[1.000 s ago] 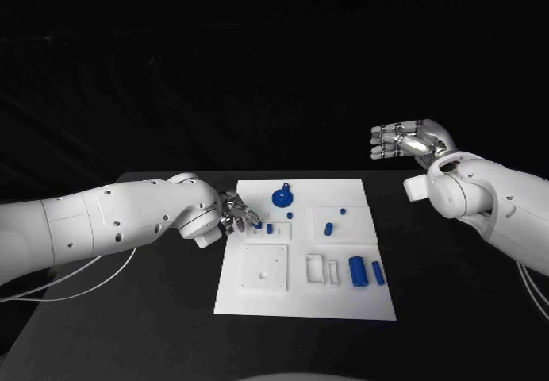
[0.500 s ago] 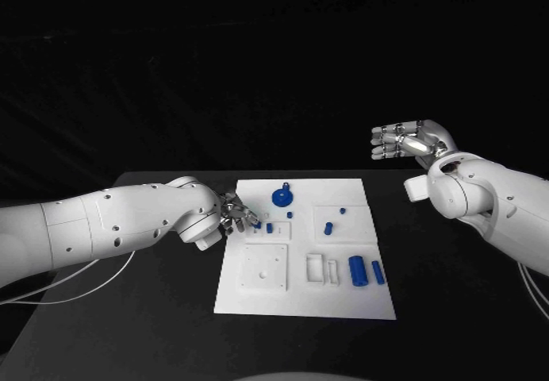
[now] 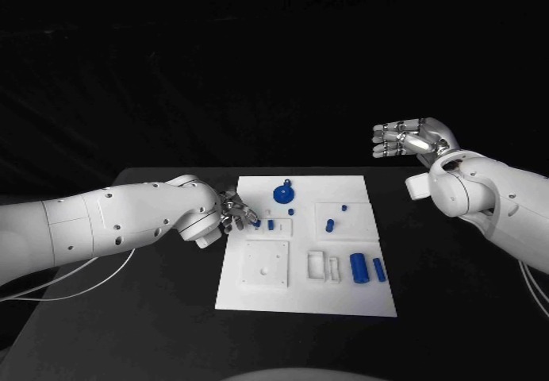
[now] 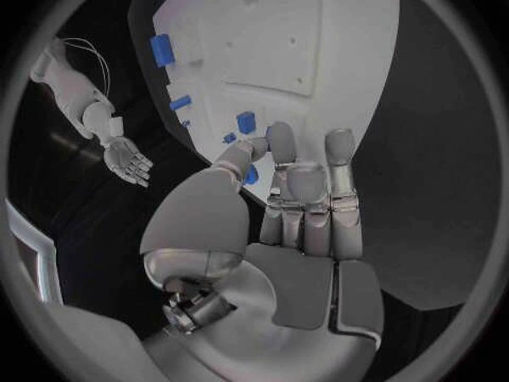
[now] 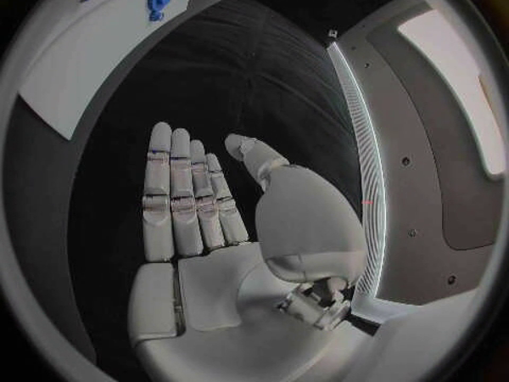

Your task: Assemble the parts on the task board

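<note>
Two robot hands are in the pictures. The left robot hand is low at the left edge of the white task board, which lies on the black surface. Its fingers reach over the board's edge, and a small blue part sits between the thumb and a finger. It looks pinched, but I cannot tell for sure. I think the hand is low there so it can set that part in its place.

More blue parts are on the board: a round one at the far end and two long ones near the right edge.

The right robot hand is up high, well away from the board. It is open, with flat fingers, and holds nothing. I think it is waiting out of the way.
</note>
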